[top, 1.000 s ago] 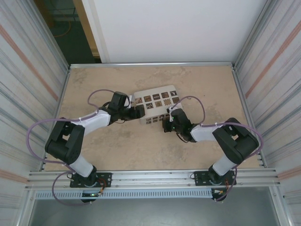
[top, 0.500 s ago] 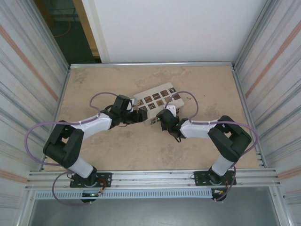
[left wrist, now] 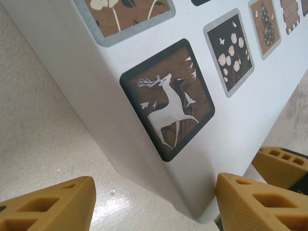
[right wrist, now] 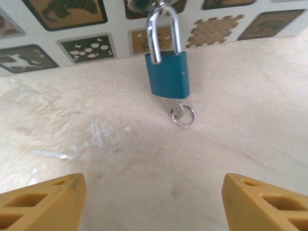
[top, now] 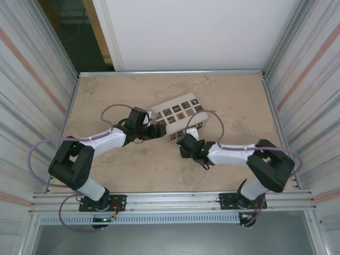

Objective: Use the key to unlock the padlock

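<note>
A blue padlock [right wrist: 167, 74] hangs by its silver shackle [right wrist: 161, 33] from the side of a white box [right wrist: 120, 45] covered in picture tiles, its body lying on the table. The key [right wrist: 179, 111] sits in the lock's bottom, with a ring [right wrist: 185, 118] on it. My right gripper [right wrist: 154, 202] is open, drawn back from the lock, with bare table between its fingers [right wrist: 43, 202]. My left gripper [left wrist: 154, 207] is open around the box's near corner [left wrist: 192, 202]. From above, the left gripper [top: 158, 129] is at the box [top: 178, 111] and the right gripper [top: 181, 144] is just in front of it.
The sandy table [top: 133, 164] is walled by ribbed metal panels left [top: 32, 95] and right [top: 313, 90], with a white wall [top: 191, 32] behind. Purple cables [top: 114, 106] loop off both arms. Open tabletop lies in front of and behind the box.
The box has turned on the table with the left gripper at its corner. The right gripper has pulled back from the box toward the near side.
</note>
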`<action>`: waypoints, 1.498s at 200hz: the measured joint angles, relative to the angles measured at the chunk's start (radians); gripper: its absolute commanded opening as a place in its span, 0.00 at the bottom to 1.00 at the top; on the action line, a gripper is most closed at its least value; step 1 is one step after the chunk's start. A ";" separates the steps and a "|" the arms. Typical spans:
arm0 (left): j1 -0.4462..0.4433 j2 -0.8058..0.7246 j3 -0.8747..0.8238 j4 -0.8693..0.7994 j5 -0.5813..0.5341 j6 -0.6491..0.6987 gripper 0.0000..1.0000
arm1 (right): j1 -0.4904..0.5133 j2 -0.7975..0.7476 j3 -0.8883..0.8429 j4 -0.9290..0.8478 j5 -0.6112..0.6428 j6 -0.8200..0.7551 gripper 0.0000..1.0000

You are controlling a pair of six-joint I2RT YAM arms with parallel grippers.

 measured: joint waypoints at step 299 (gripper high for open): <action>0.084 -0.095 0.019 -0.112 -0.009 0.039 0.67 | -0.558 0.183 -0.128 0.617 -0.932 -0.227 0.31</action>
